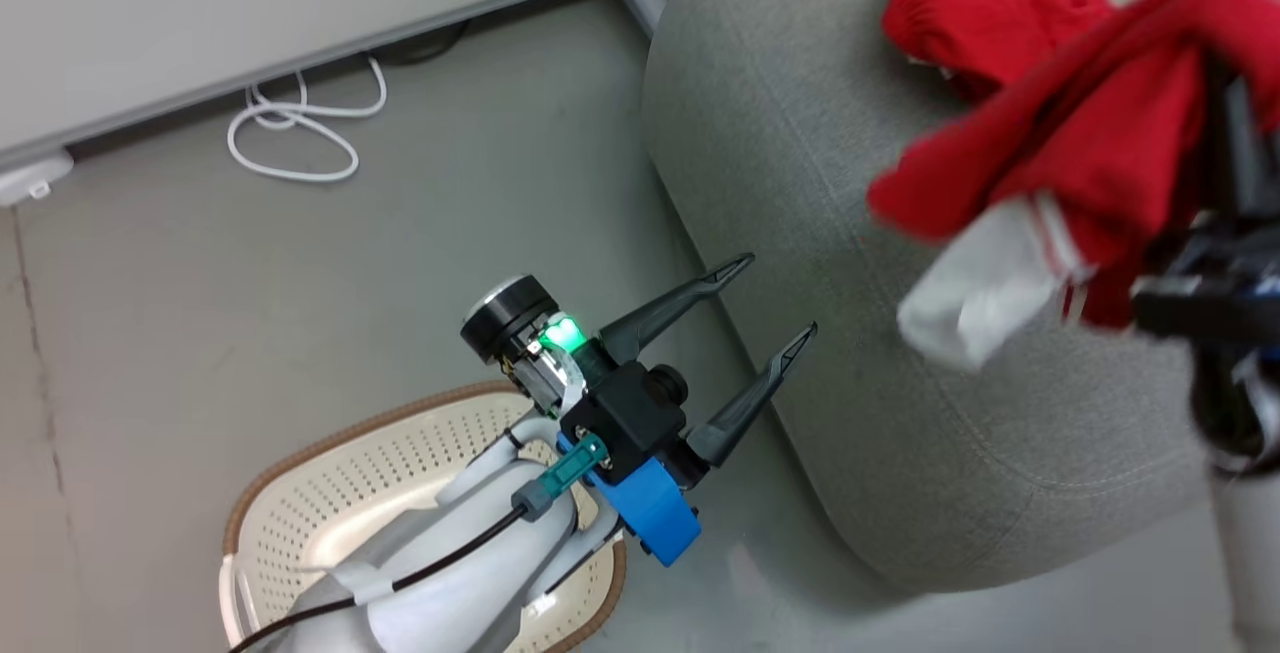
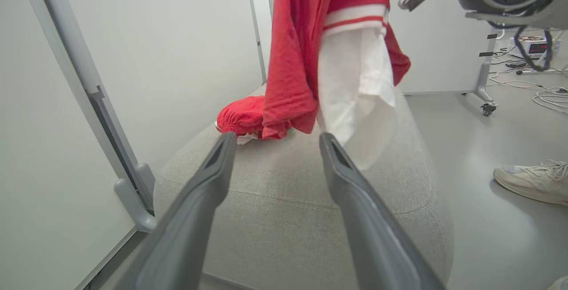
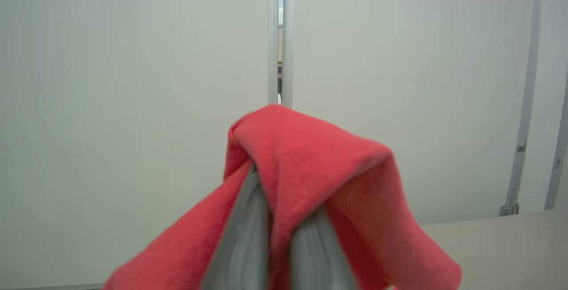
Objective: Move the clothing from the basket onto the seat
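One red garment (image 1: 970, 13) lies bunched on the grey seat (image 1: 850, 163). A second red garment (image 1: 1080, 123) with a white part hangs above the seat, and my right gripper (image 1: 1225, 93) is shut on it. In the right wrist view the red cloth (image 3: 310, 161) drapes over the shut right gripper (image 3: 275, 201). My left gripper (image 1: 780, 295) stands open with nothing in it, beside the seat's near edge and above the basket (image 1: 300, 463). The basket's visible inside is bare, and my left arm hides part of it. In the left wrist view the left gripper (image 2: 277, 138) points at the seat (image 2: 310, 201), the lying garment (image 2: 239, 114) and the hanging garment (image 2: 293, 59).
A coiled white cable (image 1: 290, 133) lies on the floor by the wall. A partition panel's grey foot (image 2: 133, 205) stands left of the seat. A person's pale shoe (image 2: 532, 183) rests on the floor to the right, with a wheeled stand (image 2: 486, 103) and cables behind.
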Tool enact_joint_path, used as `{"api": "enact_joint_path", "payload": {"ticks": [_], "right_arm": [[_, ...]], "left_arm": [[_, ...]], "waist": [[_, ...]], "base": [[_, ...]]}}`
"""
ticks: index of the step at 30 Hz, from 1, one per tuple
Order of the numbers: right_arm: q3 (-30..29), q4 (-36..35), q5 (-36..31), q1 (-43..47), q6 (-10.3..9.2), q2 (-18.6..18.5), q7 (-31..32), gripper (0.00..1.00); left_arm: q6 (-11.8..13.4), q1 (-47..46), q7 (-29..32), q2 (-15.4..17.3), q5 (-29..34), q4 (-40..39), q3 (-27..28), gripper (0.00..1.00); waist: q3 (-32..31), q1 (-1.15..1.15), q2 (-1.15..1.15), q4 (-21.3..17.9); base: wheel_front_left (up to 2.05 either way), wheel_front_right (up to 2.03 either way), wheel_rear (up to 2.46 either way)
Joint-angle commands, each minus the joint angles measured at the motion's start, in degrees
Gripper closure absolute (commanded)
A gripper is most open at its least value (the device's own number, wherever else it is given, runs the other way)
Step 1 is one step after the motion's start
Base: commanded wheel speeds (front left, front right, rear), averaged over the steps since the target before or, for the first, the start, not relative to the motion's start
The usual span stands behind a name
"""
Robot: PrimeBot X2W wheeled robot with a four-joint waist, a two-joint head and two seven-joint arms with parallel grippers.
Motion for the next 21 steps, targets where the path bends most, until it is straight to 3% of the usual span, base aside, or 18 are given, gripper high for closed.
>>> {"api": "enact_joint_path", "payload": {"ticks": [1, 7, 16, 18, 21], "right_arm": [[-1.3, -0.2, -0.3, -3.9, 0.03, -0.9, -0.2, 1.00], [-8.6, 2.3, -1.7, -19.4, 0.03, -5.6, -0.2, 1.00], [-16.0, 17.8, -2.5, -37.4, 0.02, -19.6, -0.2, 1.00], [-16.9, 21.2, -3.0, -39.0, 0.02, -21.5, -0.2, 1.00], [-17.1, 26.6, -1.8, -39.3, 0.03, -21.1, -0.2, 1.00]], "left_arm": [[-0.1, -1.6, -0.1, 0.4, 0.5, -0.2, 0.3, 0.00], [-0.5, -5.7, 0.9, 0.7, 1.9, -1.1, -0.1, 0.00], [-0.8, -11.4, 1.0, 1.1, 3.7, -1.9, 0.2, 0.00], [-0.8, -12.3, 0.9, 1.1, 3.9, -1.8, 0.3, 0.00], [-0.6, -13.1, 0.8, 1.5, 4.3, -1.8, 0.5, 0.00]], "waist": [[3.1, 0.00, 0.00, 1.2], [12.0, 0.00, 0.00, 4.0], [23.3, 0.00, 0.00, 6.7], [25.0, 0.00, 0.00, 7.2], [27.0, 0.00, 0.00, 7.4]], "base": [[0.00, 0.00, 0.00], [0.00, 0.00, 0.00], [0.00, 0.00, 0.00], [0.00, 0.00, 0.00], [0.00, 0.00, 0.00]]}}
